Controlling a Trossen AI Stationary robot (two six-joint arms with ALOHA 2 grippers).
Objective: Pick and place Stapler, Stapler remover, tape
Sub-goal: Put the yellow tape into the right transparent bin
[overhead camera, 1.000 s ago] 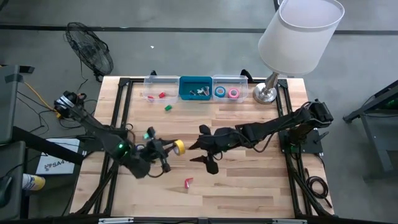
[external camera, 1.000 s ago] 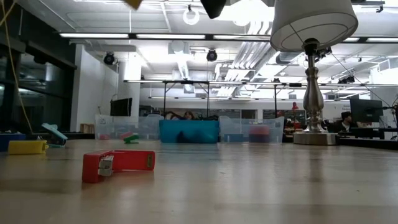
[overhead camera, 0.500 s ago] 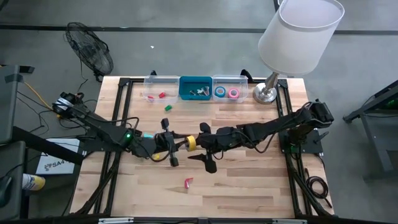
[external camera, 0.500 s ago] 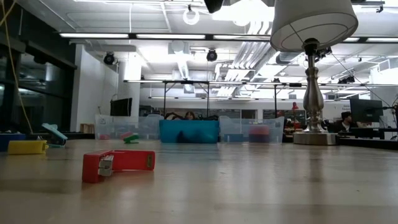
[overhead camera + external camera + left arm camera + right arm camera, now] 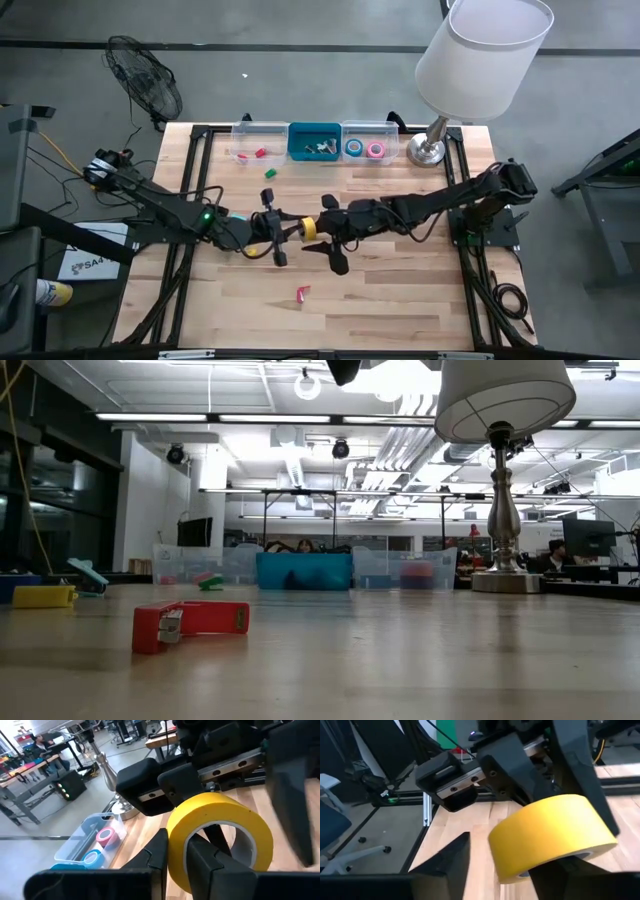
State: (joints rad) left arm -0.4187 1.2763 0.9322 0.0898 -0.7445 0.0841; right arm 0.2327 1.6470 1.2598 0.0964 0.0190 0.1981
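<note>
- High view: the table [image 5: 400, 290] carries a lamp [image 5: 480, 60] at its far right corner, and three bins in a row along the far edge: a clear bin [image 5: 262, 143], a blue bin [image 5: 314, 141] and another clear bin [image 5: 366, 141].
- Both arms meet over the table's middle, with the yellow tape [image 5: 310, 229] between them.
- Left gripper [image 5: 285, 232] is pinched on the tape's wall: one finger [image 5: 210, 862] passes through the open centre, the other lies against the outside.
- Right gripper [image 5: 322, 232] faces it from the other side, its fingers spread to either side of the roll's wall. One dark finger [image 5: 577, 762] lies close along the roll's flank; whether it touches I cannot tell.
- Blue tape [image 5: 354, 149] and pink tape [image 5: 375, 150] lie side by side in the right clear bin.
- Red stapler [image 5: 190, 625] lies on the near half of the table, well apart from both grippers.
- Small red and green pieces by the left bin are too small to name.
- Low view shows neither the grippers nor the held roll; only a dark tip is cut off at the upper edge.
</note>
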